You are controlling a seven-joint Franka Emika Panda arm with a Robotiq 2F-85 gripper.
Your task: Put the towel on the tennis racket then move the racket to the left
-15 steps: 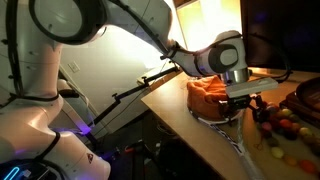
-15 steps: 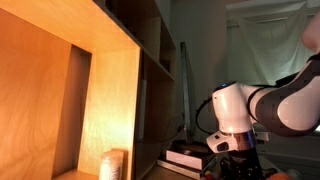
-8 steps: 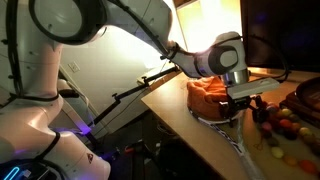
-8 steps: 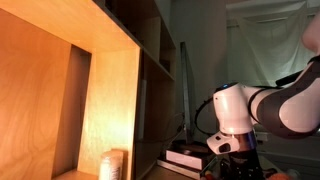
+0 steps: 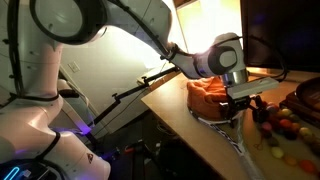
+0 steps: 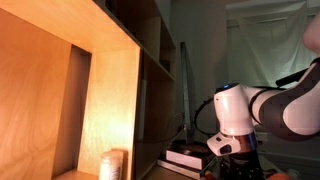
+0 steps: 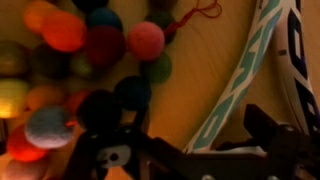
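Note:
An orange towel (image 5: pixel 207 96) lies bunched on the head of the tennis racket (image 5: pixel 232 133), which rests on the wooden table (image 5: pixel 170 97). My gripper (image 5: pixel 246 104) hangs just right of the towel, low over the racket, with its fingers spread. In the wrist view the racket's teal and white frame (image 7: pixel 236 84) runs diagonally between my two dark fingers (image 7: pixel 190 146), which stand apart on either side of it. The towel is out of the wrist view. In an exterior view my gripper (image 6: pixel 236 160) is low and dim.
A string of coloured felt balls (image 7: pixel 95 60) lies on the table beside the racket and also shows in an exterior view (image 5: pixel 284 126). A lit wooden shelf unit (image 6: pixel 90 100) and a stack of books (image 6: pixel 185 158) stand nearby. The table edge runs along the left.

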